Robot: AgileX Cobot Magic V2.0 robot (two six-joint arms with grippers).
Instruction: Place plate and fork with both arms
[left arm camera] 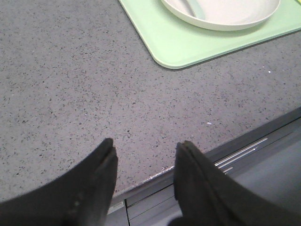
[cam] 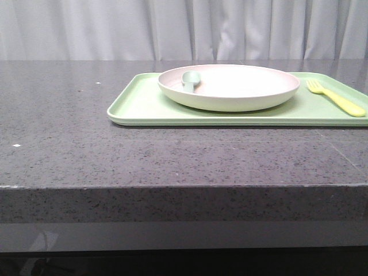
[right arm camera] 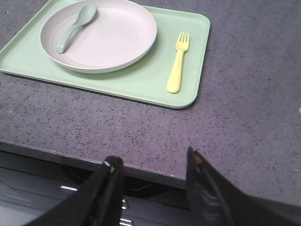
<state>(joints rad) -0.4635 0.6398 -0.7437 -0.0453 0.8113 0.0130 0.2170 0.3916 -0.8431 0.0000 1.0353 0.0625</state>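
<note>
The off-white plate [cam: 230, 86] sits on a light-green tray [cam: 138, 106] at the back of the table; it also shows in the right wrist view [right arm camera: 108, 40] and partly in the left wrist view [left arm camera: 235, 14]. A pale blue-green spoon [cam: 190, 79] lies in the plate. The yellow fork [cam: 336, 99] lies on the tray right of the plate, seen too in the right wrist view [right arm camera: 178, 63]. My left gripper [left arm camera: 146, 150] is open and empty over the table's front edge. My right gripper [right arm camera: 155, 162] is open and empty over the front edge, short of the tray.
The dark speckled stone table [cam: 115, 155] reaches to its front edge [cam: 184, 187]. A grey curtain [cam: 184, 29] hangs behind. Neither arm shows in the front view.
</note>
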